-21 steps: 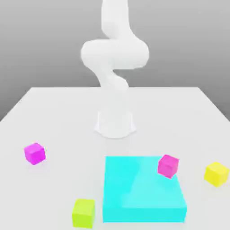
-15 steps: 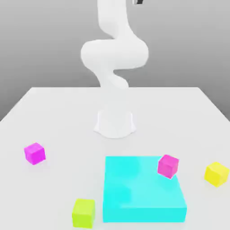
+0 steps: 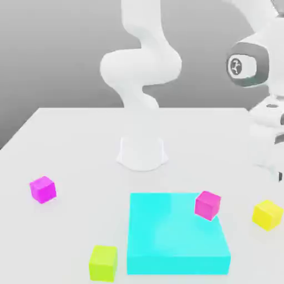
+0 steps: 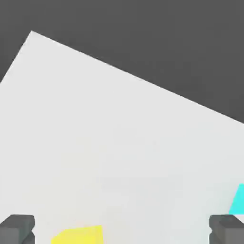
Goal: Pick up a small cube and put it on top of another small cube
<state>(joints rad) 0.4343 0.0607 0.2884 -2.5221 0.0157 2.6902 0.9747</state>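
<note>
The small cube (image 3: 268,214) is a plain warm-yellow block resting flat on the white table (image 3: 72,144), turned slightly so that one corner faces the camera. It sits near the exterior view's right edge, apart from the cyan slab (image 3: 177,236). In the hand view its yellow top (image 4: 77,235) shows at the frame's edge. Another small cube (image 3: 207,204), pinkish-magenta and of the same size, rests at the slab's far right corner as the exterior view shows it, also slightly turned.

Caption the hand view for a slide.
Open gripper above the white table, the warm-yellow cube resting below and the cyan slab's corner nearby.
</note>
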